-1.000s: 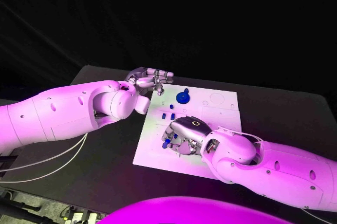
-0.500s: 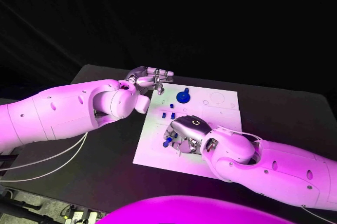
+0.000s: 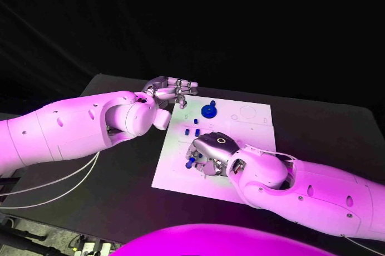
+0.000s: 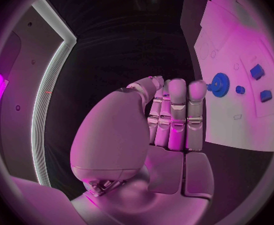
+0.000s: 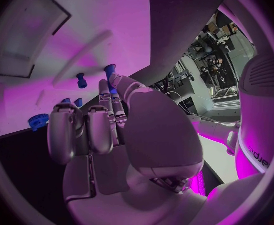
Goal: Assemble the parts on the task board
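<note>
While curled in on nothing, left hand (image 3: 171,90) beside task board (image 3: 241,119); right hand's (image 3: 210,154) grip unclear.

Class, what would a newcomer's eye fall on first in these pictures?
First the white task board in the middle of the black table. The right hand sits low over small blue parts at its near side. The left hand hangs at its far left corner, beside a round blue gear.
</note>
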